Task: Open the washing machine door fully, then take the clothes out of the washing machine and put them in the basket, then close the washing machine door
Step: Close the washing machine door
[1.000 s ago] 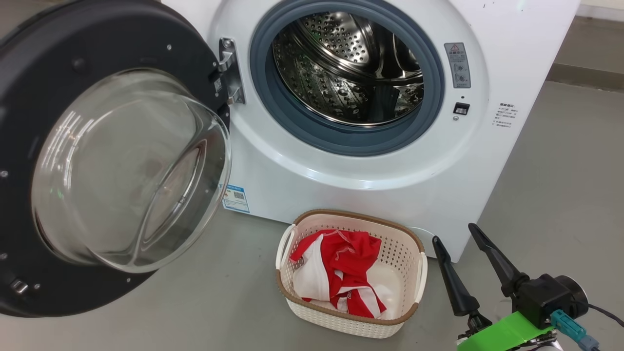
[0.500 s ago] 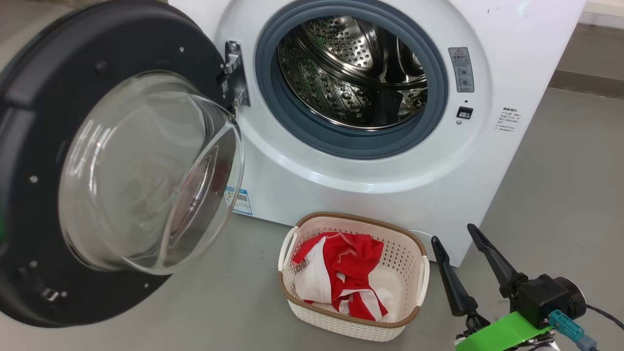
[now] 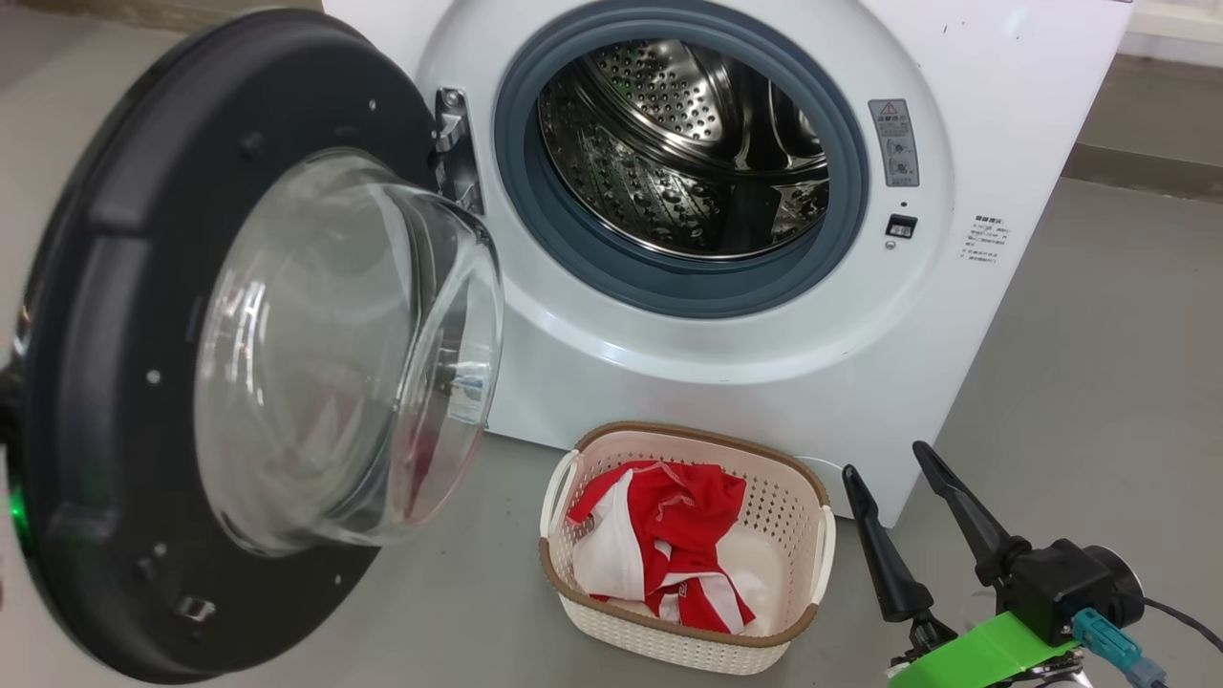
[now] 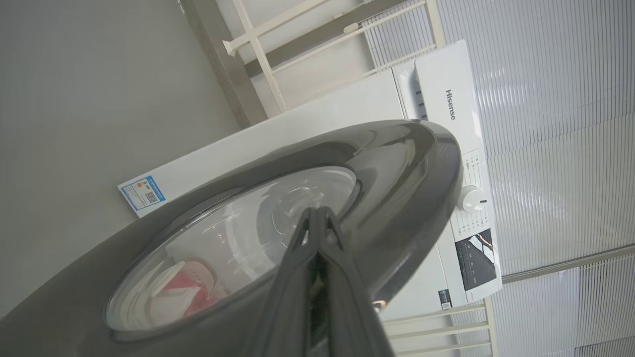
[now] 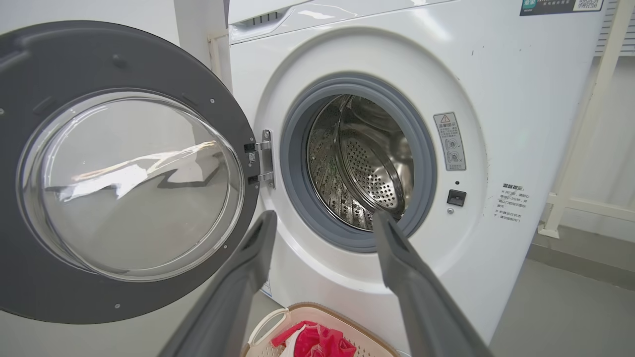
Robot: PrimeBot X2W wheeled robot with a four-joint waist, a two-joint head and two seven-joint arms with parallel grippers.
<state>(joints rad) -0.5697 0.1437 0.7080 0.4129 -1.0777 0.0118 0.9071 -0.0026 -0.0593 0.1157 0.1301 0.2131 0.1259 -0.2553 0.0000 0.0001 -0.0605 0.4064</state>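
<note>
The washing machine door [image 3: 115, 287] stands partly swung out at the left, its glass bowl [image 3: 344, 354] facing the steel drum [image 3: 688, 143], which holds no clothes. The white washing machine [image 3: 994, 96] fills the back. The red and white clothes [image 3: 669, 535] lie in the cream basket [image 3: 707, 435] on the floor before it. My left gripper [image 4: 315, 213] is shut, its tips against the door's outer black face [image 4: 397, 163]. My right gripper [image 3: 884, 461] hangs open just right of the basket, holding nothing; its fingers [image 5: 248, 267] frame the drum opening, with the basket [image 5: 278, 317] below.
Grey floor [image 3: 1099, 382] spreads to the right of the machine. A white metal frame [image 5: 570, 198] stands beside the machine's right side. The left wrist view shows the control panel with a white knob [image 4: 471, 198].
The door has swung from wide open toward the drum opening, its glass bowl turning to face the machine. The head view shifted slightly. The right gripper and the basket stay put.
</note>
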